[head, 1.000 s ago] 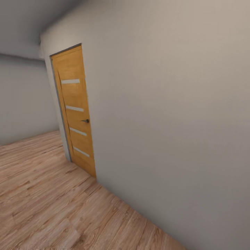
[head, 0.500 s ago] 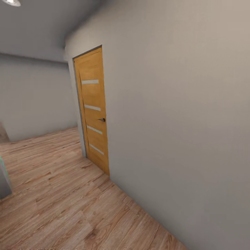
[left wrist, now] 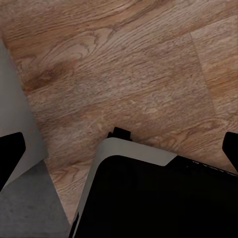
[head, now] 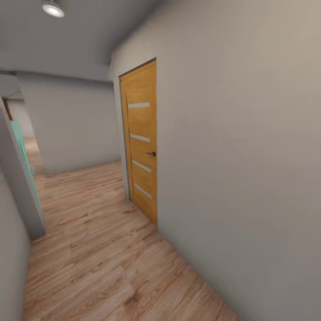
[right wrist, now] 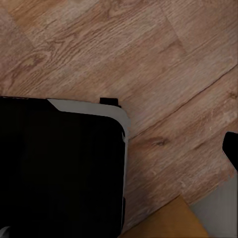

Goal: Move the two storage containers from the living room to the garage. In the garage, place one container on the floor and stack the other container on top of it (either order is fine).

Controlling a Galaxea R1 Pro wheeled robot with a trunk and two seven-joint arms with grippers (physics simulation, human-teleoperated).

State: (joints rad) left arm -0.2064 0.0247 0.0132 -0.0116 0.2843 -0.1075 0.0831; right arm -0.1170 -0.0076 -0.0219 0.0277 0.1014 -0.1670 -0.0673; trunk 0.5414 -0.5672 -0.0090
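The left end effector (left wrist: 119, 148) shows just two dark fingertips (left wrist: 10, 153) cut by opposite frame edges. A pale wall hides most of a turquoise object (head: 24, 156) in the head view. The right end effector's single fingertip (right wrist: 231, 148) is clipped by the edge, leaving its grip unreadable.

Grey-walled hallway (head: 249, 156), wooden door (head: 141, 138) (shut), plank flooring (head: 102, 249).

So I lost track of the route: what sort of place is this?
Probably an indoor hallway: wood-plank floor, a plain grey wall with a closed wooden door, and a ceiling spotlight.
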